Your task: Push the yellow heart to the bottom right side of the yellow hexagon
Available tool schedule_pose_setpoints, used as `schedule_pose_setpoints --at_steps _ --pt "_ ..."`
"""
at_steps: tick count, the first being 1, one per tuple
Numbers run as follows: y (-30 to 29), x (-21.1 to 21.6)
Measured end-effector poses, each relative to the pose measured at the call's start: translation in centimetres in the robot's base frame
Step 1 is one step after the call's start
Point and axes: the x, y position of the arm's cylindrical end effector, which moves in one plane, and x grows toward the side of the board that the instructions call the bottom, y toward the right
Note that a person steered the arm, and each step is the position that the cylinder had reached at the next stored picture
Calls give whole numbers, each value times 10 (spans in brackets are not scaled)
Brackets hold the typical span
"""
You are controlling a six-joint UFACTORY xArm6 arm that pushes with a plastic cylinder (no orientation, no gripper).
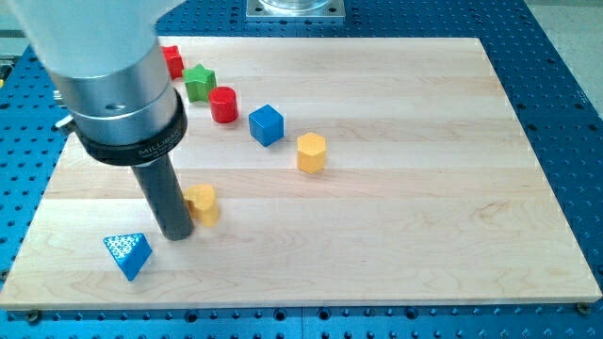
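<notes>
Near the board's left edge, my tip (177,235) touches the yellow heart (203,203) on its left, nothing gripped, just a bare rod. Looks like the push is on; next, shove it right past the yellow hexagon (311,152).

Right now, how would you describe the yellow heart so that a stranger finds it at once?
Start from the wooden board and go to its lower left part, where my tip stands. The yellow heart lies just right of it, against the rod. The yellow hexagon sits apart, further up and right.

Lab: blue perforated bench (556,113), wooden board (424,188).
</notes>
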Motion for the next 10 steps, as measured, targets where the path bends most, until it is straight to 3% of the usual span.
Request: schedule_pose_setpoints --at_steps 1,3,4,5,6,7,8,9,10 --pt "-15 -17" --pt "132 -32" --pt "63 -22" --pt "117 -3" --pt "209 -12" --pt "228 -9" --pt "215 31" --pt "286 39" --pt "263 74"
